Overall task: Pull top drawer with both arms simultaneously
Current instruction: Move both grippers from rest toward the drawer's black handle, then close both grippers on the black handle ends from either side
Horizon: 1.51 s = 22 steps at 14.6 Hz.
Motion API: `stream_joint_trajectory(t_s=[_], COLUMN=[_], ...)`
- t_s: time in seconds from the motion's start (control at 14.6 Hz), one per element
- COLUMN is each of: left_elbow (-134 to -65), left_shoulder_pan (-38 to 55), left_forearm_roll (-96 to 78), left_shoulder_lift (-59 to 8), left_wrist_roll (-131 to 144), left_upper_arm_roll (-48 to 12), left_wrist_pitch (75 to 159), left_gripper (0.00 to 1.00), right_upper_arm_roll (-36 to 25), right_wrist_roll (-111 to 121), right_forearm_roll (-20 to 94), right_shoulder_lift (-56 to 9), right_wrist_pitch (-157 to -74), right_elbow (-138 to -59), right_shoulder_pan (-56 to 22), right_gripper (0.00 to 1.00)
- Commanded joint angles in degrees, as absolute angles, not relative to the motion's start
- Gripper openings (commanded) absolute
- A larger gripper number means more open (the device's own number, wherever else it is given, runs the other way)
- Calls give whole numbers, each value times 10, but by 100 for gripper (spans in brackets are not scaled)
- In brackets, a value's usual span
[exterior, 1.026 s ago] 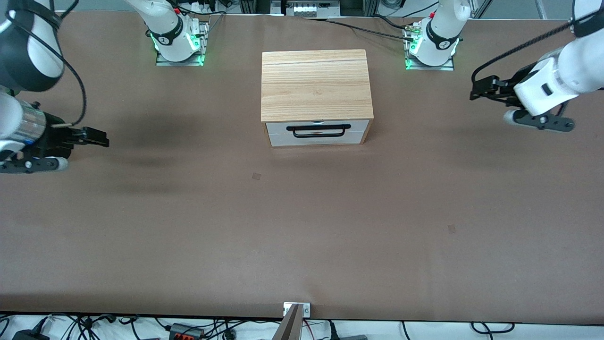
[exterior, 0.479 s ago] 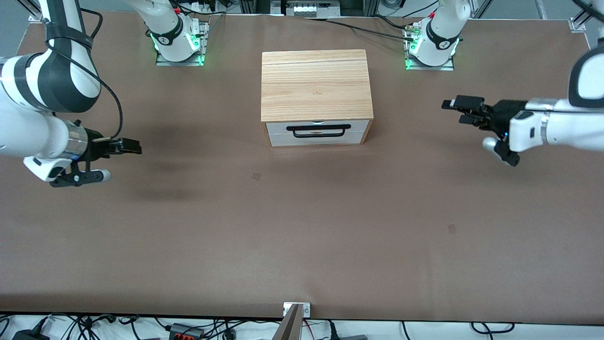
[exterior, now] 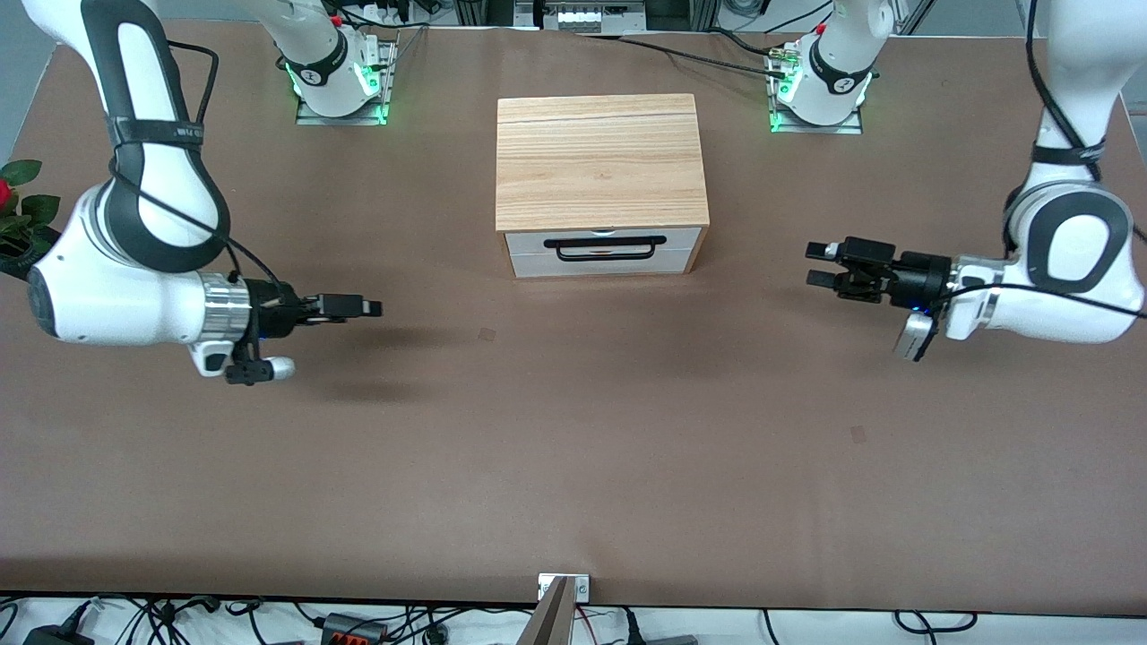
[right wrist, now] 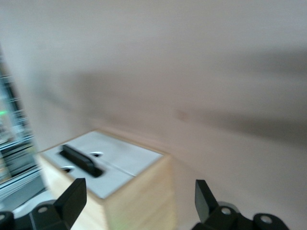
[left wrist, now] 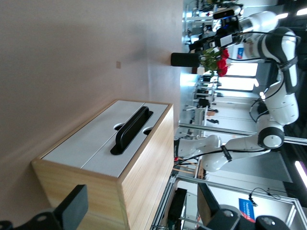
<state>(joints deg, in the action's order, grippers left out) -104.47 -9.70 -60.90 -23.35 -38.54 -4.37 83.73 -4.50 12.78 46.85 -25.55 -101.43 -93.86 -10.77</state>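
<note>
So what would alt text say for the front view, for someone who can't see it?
A wooden cabinet sits on a brown table, its top drawer shut. Two white robot arms reach in from either end, the left end effector open and the right end effector over bare table, neither touching the black handle.

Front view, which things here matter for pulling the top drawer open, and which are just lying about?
For the job:
top drawer
black bar handle
left gripper, open, over the table
right gripper, over the table

Just about:
red flowers at the right arm's end
cabinet's wood top
</note>
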Motion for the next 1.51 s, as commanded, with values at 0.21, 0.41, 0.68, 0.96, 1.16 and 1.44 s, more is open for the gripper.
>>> stream_joint_trajectory(t_s=[0.21,0.41,0.68,0.96,1.16,1.44], left_elbow=[-1089,-1135,-1173,-1205,-1207,-1213], left_shoulder_pan=[-74,-73,-68,-52,-29,-26], left_forearm_roll=[-744,-792,-812,-859,-871,-873], left_shoulder_lift=[-298,-304,-304,-304,-312,-317], left_wrist_roll=[-515,-553,-581,-613,-615,-615], left_upper_arm_roll=[-82,-110,-134,-144,-144,-144], left_wrist_pitch=[910,940,976,995,1019,1020], left_gripper=[100,99,93,80,71,53], right_upper_arm_roll=[-47,-47,-36,-20,-11,-6], right_wrist_roll=[306,339,385,453,497,458], right_forearm_roll=[602,663,728,773,844,849], right_shoulder_lift=[-272,-301,-325,-341,-379,-384], right_wrist_pitch=[-1020,-1027,-1045,-1039,-1034,-1023], right_elbow=[-1009,-1016,-1022,-1021,-1006,-992], right_shoulder_pan=[-165,-201,-235,-236,-237,-245], right_gripper=[100,100,100,100,96,96])
